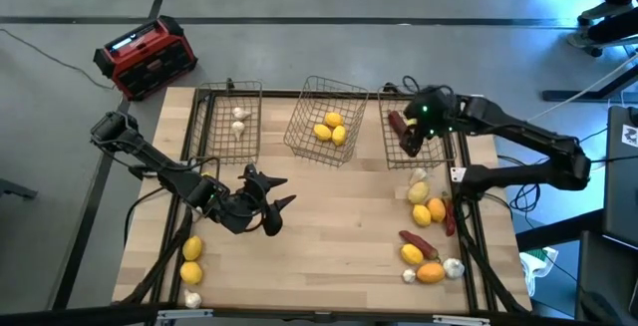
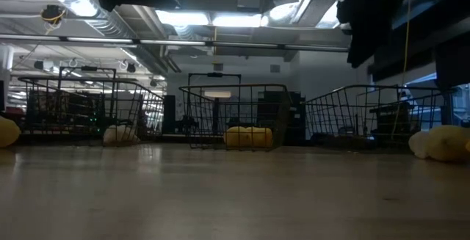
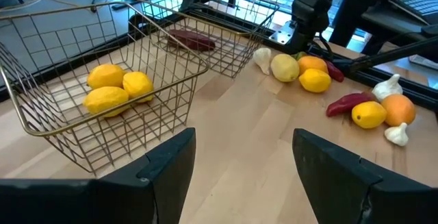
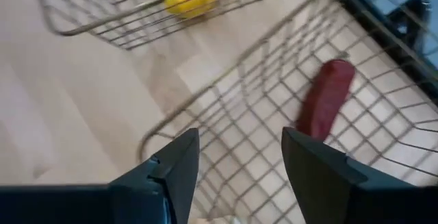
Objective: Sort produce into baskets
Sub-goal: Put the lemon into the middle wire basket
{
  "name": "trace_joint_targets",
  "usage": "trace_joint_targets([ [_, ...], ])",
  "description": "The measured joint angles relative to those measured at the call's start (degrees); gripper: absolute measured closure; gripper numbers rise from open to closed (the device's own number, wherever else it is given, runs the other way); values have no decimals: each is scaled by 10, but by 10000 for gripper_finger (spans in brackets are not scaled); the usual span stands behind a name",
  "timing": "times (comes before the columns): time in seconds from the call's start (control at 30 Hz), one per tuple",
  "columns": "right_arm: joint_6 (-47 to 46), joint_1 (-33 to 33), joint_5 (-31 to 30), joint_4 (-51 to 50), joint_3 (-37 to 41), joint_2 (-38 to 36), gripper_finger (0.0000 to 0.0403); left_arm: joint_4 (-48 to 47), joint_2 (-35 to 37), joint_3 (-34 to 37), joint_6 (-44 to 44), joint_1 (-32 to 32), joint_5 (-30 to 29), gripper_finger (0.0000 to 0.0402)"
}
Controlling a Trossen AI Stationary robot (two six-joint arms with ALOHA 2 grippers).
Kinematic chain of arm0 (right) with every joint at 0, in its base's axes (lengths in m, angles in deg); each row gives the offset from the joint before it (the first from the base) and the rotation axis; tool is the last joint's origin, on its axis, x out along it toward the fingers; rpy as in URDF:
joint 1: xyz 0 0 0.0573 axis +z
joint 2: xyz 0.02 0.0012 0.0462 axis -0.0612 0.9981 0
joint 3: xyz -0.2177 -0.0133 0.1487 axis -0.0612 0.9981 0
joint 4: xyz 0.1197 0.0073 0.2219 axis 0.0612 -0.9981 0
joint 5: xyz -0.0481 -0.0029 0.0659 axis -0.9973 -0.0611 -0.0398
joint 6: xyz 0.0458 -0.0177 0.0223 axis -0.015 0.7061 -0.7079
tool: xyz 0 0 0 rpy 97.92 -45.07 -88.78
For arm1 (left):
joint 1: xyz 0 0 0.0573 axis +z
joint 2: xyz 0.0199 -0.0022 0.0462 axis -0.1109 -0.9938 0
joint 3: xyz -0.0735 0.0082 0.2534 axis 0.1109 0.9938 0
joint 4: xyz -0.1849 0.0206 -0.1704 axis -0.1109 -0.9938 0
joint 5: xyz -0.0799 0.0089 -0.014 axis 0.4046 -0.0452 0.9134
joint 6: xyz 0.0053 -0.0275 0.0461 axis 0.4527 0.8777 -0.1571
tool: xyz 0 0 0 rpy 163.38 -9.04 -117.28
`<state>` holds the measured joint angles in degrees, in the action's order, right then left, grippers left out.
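Three wire baskets stand along the table's far side. The left basket point(image 1: 229, 117) holds white bulbs, the middle basket point(image 1: 324, 122) holds lemons point(image 3: 113, 90), and the right basket point(image 1: 414, 132) holds a dark red piece point(image 4: 325, 104) lying on its floor. My right gripper point(image 4: 239, 138) hangs open above the right basket point(image 4: 274, 135), pointing steeply down, with nothing between its fingers. My left gripper point(image 3: 243, 138) hovers open over the table's middle left point(image 1: 277, 206), facing the middle basket, with nothing between its fingers.
A pile of loose produce lies at the near right: lemons, an orange point(image 1: 431, 272), white bulbs and red pieces point(image 1: 417, 241). Two lemons point(image 1: 191, 249) and a bulb point(image 1: 192, 300) lie near the left front corner. A red-and-black box point(image 1: 148, 57) sits beyond the far left corner.
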<state>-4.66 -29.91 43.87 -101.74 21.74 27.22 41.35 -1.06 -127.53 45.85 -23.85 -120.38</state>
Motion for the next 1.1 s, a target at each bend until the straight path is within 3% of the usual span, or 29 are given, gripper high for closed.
trace_joint_targets([
  [0.17, -38, 68, -11, -7, 0, 0, 198, 0, 0, 0, 0, 0, 0, 160],
  [0.43, -110, 176, -101, -49, 1, -7, 198, 0, 0, 0, 0, 0, -2, 160],
  [0.7, -212, 282, -129, -94, 1, -22, 198, 0, 0, 0, 0, 0, -2, 160],
  [1.1, -344, 369, -174, -144, 1, -20, 192, 0, 0, 0, 1, 0, -1, 160],
])
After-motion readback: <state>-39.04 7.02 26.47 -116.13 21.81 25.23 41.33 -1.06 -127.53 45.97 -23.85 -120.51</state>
